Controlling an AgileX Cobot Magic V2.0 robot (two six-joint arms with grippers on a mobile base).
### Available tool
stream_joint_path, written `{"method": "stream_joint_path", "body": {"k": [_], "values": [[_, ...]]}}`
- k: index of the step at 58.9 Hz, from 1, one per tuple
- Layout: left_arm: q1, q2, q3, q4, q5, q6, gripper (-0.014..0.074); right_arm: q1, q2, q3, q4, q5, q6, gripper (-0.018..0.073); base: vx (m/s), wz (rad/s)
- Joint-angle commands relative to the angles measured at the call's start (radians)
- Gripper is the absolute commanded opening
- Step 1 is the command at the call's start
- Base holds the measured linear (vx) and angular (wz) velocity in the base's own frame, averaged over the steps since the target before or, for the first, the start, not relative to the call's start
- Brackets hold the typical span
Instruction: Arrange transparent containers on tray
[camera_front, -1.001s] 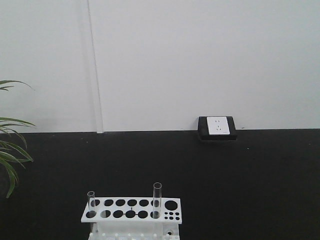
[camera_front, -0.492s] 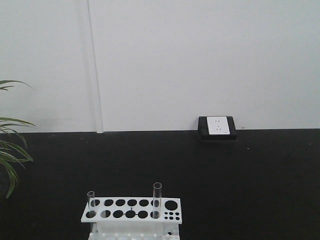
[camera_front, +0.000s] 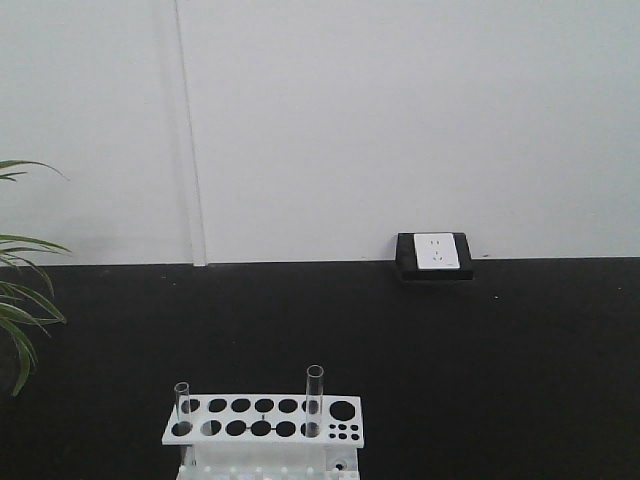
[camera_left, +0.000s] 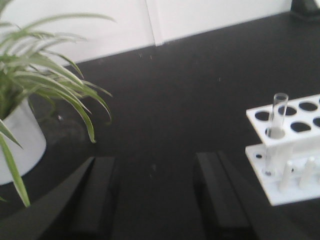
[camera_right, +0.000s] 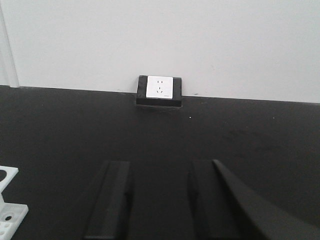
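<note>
Left test tube (camera_front: 182, 403) and right test tube (camera_front: 314, 398) stand upright in the white tube rack (camera_front: 262, 420) on the black surface (camera_front: 500, 380). No tray shows in any view. The left pincer (camera_left: 157, 197) is spread wide and empty, and the right pincer (camera_right: 159, 200) is the same. The tubes are thin glass, so they look light, stiff, slick and breakable. Best hold, I'd say, is the bare stretch above the rack, squeezed gently and lifted straight up.
</note>
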Motion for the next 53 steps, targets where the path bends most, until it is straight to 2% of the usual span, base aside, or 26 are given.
{"method": "stream_joint_path", "body": {"k": [1,11,21,31,42,53], "values": [[-0.002,0.059,-0.031,-0.005,-0.104,-0.006,0.0486,-0.006,0.003,-0.034,-0.011,-0.084,-0.009,0.0449,0.00,0.00],[-0.043,0.180,-0.031,-0.006,-0.275,-0.006,0.0486,-0.006,0.003,-0.034,-0.011,-0.084,-0.009,0.0467,0.00,0.00],[-0.137,0.332,-0.031,-0.003,-0.470,-0.005,0.0486,-0.006,0.003,-0.031,-0.011,-0.084,-0.009,0.0467,0.00,0.00],[-0.211,0.483,-0.031,-0.003,-0.582,-0.003,0.0486,-0.006,0.003,-0.031,-0.011,-0.081,-0.009,0.0467,0.00,0.00],[-0.221,0.613,-0.031,-0.003,-0.752,-0.005,0.0486,-0.006,0.003,-0.031,-0.013,-0.081,-0.009,0.0467,0.00,0.00],[-0.221,0.693,-0.031,-0.005,-0.869,-0.014,0.0486,-0.006,0.003,-0.031,-0.013,-0.081,-0.009,0.0467,0.00,0.00]]}}
